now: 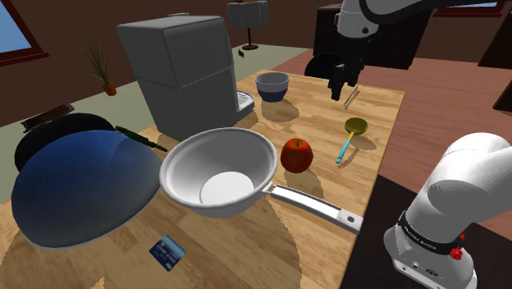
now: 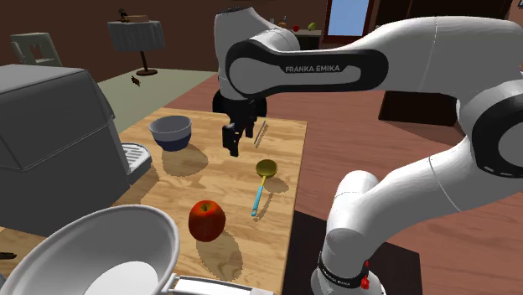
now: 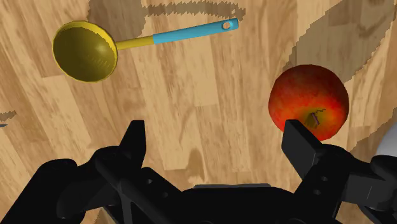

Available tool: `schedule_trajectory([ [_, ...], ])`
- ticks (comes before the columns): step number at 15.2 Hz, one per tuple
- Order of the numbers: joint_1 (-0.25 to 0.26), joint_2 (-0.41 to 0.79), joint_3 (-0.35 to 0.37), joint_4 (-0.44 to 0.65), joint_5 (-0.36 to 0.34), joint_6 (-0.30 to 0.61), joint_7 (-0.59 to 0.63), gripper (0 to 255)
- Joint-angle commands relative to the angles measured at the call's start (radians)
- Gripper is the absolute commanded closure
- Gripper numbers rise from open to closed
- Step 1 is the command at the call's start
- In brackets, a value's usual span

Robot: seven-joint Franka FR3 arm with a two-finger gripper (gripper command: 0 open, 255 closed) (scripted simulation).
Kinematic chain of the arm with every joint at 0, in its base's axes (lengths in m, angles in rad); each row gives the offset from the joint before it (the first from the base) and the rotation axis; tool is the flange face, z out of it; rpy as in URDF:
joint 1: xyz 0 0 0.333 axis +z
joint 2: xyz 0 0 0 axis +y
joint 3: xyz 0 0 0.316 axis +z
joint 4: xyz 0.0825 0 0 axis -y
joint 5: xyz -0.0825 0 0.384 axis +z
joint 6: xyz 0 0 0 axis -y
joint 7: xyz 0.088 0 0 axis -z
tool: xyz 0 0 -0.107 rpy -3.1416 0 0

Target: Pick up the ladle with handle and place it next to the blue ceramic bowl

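The ladle (image 1: 351, 135) has a yellow cup and a light blue handle and lies flat on the wooden table (image 1: 386, 107); it also shows as the ladle (image 2: 261, 179) and the ladle (image 3: 102, 46). The blue bowl (image 1: 272, 85), also seen as the bowl (image 2: 171, 131), stands upright near the coffee machine. My gripper (image 1: 339, 88) hangs open above the table between bowl and ladle, holding nothing. The gripper (image 2: 232, 139) is well above the wood. In the wrist view the fingers of the gripper (image 3: 219, 143) stand wide apart, with the ladle beyond them.
A red apple (image 1: 296, 154) sits near the ladle. A large grey saucepan (image 1: 218, 169) with a long handle and a big blue bowl (image 1: 82, 185) fill the front. A grey coffee machine (image 1: 180, 70) stands by the bowl. A small card (image 1: 167, 252) lies in front of the saucepan.
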Motion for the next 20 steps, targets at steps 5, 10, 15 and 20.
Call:
schedule_trajectory([
  [5,-0.046,-0.025,0.025,-0.15,-0.079,0.153,0.067,0],
  [10,-0.124,-0.015,0.055,-0.309,-0.197,0.355,0.17,0],
  [15,-0.248,0.055,0.095,-0.426,-0.355,0.575,0.313,0],
  [20,-0.36,0.146,0.128,-0.47,-0.489,0.728,0.425,0],
])
